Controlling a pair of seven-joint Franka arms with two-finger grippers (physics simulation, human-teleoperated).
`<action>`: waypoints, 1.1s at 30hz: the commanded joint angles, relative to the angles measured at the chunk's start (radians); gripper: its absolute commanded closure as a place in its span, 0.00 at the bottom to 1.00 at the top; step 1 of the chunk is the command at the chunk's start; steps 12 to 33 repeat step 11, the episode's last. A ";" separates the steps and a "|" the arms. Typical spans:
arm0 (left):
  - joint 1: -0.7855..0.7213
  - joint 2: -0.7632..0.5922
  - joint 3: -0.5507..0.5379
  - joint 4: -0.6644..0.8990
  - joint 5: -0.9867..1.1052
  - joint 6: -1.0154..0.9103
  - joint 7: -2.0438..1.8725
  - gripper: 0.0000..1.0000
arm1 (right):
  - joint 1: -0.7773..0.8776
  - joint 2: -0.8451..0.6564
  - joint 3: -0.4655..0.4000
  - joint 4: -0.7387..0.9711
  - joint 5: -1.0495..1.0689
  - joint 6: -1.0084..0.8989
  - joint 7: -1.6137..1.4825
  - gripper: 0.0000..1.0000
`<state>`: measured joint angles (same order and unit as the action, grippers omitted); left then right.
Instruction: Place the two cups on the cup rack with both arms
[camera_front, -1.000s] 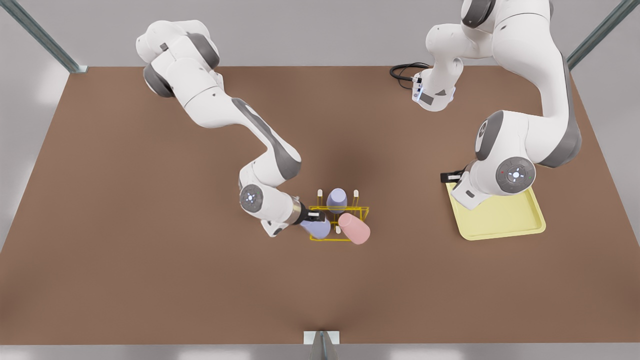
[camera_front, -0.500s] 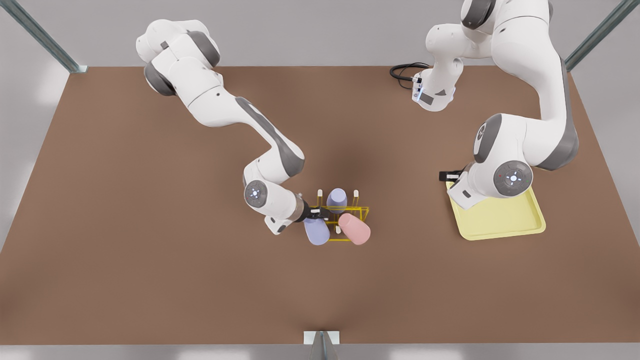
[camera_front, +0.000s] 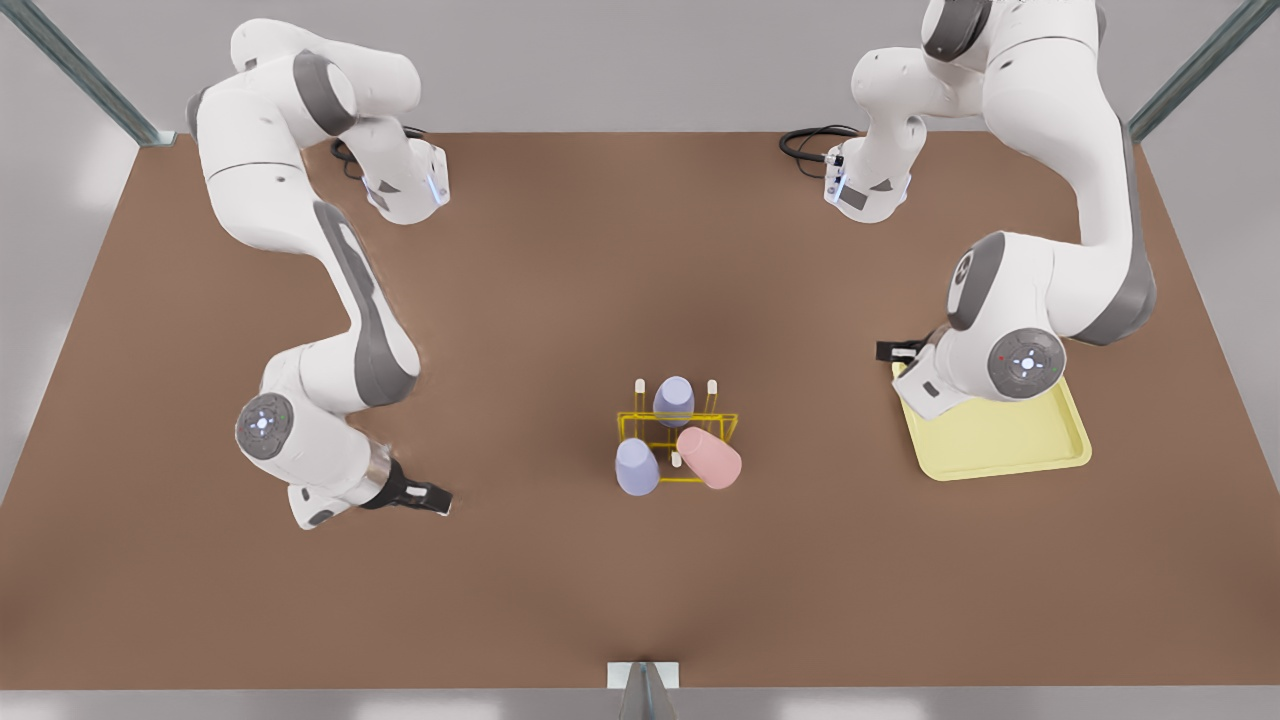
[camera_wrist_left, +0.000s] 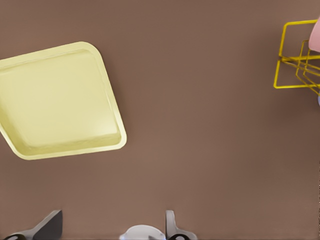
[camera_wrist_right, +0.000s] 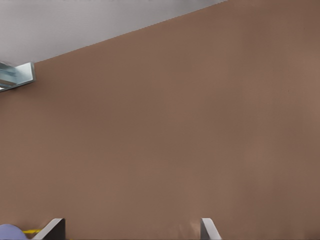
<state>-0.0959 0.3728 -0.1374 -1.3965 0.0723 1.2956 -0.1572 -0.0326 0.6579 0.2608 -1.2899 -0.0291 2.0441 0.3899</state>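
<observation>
tray (camera_front: 1000, 440): pale yellow, flat on table (camera_front: 200, 600) | cable (camera_front: 805, 145): black, coiled

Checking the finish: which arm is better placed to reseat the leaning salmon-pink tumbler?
Probably left: the left tool faces the salmon-pink tumbler's side of the yellow wire rack; a lavender tumbler stands between it and the right tool.

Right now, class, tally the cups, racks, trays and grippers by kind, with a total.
Cups: 3, far lavender cup, near lavender cup, pink cup
Rack: 1
Tray: 1
Grippers: 2, left gripper by the tray, right gripper apart from the rack
Total: 7
</observation>
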 joint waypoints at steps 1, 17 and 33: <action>0.004 0.003 0.001 0.001 -0.016 -0.013 0.025 0.00 | -0.076 -0.033 -0.002 0.000 -0.189 -0.197 -0.358 0.00; 0.002 0.005 -0.001 0.002 -0.019 -0.013 0.021 0.00 | -0.197 -0.385 -0.002 0.011 -0.095 -0.660 -0.510 0.00; 0.002 0.005 -0.001 0.002 -0.019 -0.013 0.021 0.00 | -0.197 -0.385 -0.002 0.011 -0.095 -0.660 -0.510 0.00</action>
